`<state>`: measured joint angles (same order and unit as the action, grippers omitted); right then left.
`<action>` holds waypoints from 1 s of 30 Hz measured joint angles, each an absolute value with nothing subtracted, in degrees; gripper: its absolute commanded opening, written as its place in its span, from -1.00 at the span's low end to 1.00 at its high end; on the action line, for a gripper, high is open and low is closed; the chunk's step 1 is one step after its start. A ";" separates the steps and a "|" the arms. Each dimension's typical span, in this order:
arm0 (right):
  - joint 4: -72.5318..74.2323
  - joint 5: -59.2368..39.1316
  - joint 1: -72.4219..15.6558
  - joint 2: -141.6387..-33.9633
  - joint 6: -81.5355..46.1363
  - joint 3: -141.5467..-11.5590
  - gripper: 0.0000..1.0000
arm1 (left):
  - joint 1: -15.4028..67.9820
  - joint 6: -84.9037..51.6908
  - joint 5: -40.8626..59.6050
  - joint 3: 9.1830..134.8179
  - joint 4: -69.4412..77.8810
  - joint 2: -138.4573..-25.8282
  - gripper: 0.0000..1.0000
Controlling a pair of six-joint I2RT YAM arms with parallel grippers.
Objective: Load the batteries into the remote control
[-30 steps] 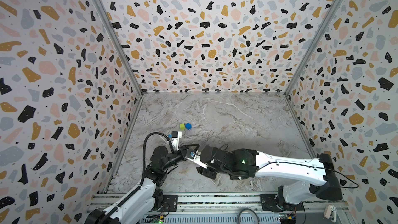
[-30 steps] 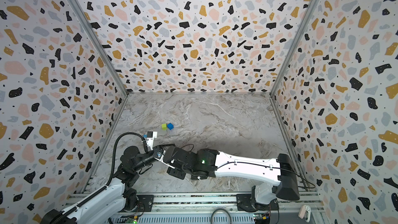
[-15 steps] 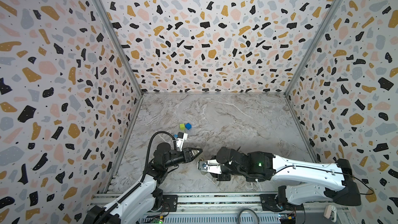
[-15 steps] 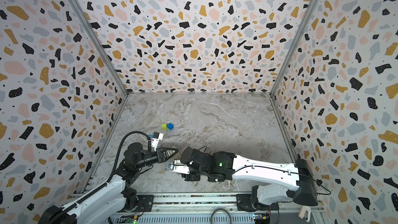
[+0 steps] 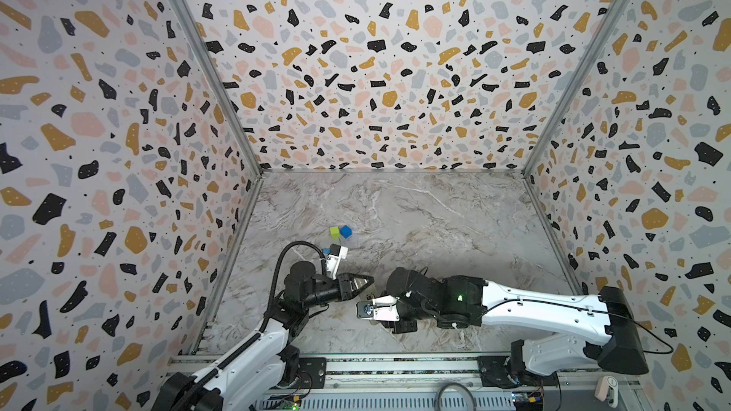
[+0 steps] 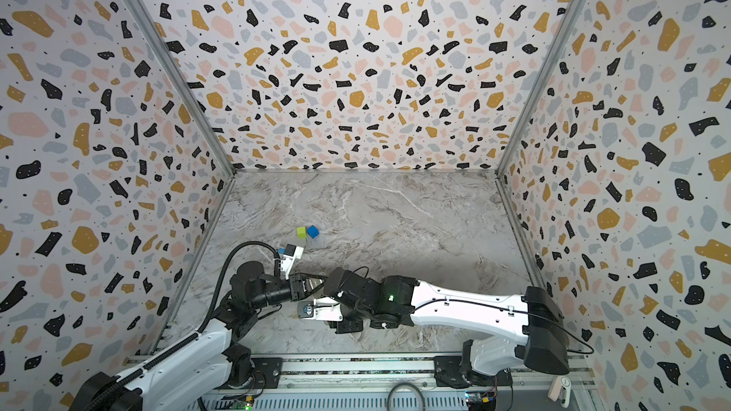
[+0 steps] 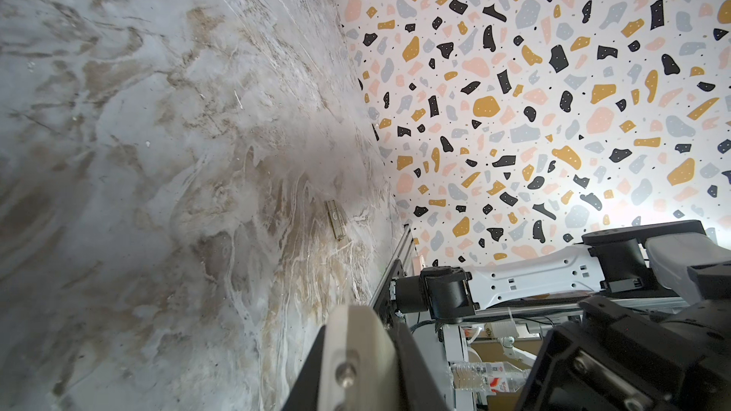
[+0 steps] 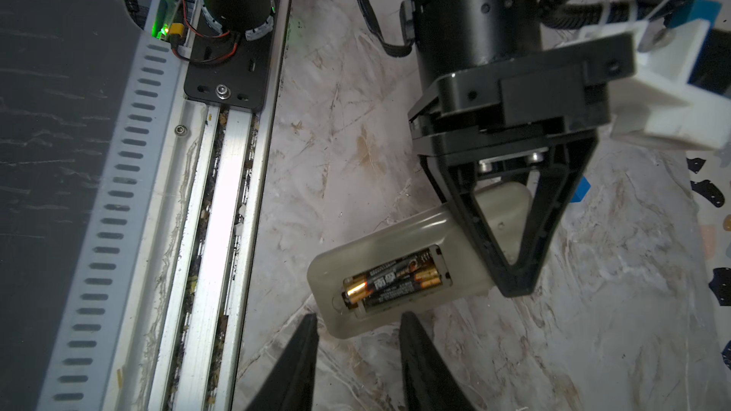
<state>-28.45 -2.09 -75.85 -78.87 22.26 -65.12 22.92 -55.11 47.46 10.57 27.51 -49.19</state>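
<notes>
The black, tapered left pincer pinches the milky, round-cornered remote at the near left of the marbled desk. Two glossy black-and-copper cylindrical batteries fill its bay. The right pincer is spread just beside its end.

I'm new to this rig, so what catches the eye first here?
In the right wrist view, two batteries lie side by side in the remote's open bay; the shut left gripper crosses the remote and the open right gripper flanks its battery end. In a top view, a green cube and a blue cube stand out farther back on the grey table.
</notes>
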 measured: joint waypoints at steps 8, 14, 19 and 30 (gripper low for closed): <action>-28.45 -3.33 -75.70 -82.39 23.07 -65.12 -0.38 | 23.24 -55.27 47.59 10.55 27.64 -49.21 -1.00; -28.49 -3.31 -75.42 -83.35 23.29 -65.12 -0.45 | 23.40 -55.29 47.62 10.57 28.32 -49.23 -1.00; -28.49 -2.96 -75.22 -83.85 23.35 -65.12 -0.50 | 23.44 -55.29 47.62 10.55 28.34 -49.23 -1.00; -28.25 -1.72 -74.76 -84.18 23.49 -65.12 -0.56 | 23.55 -55.31 47.64 10.55 28.36 -49.32 -1.00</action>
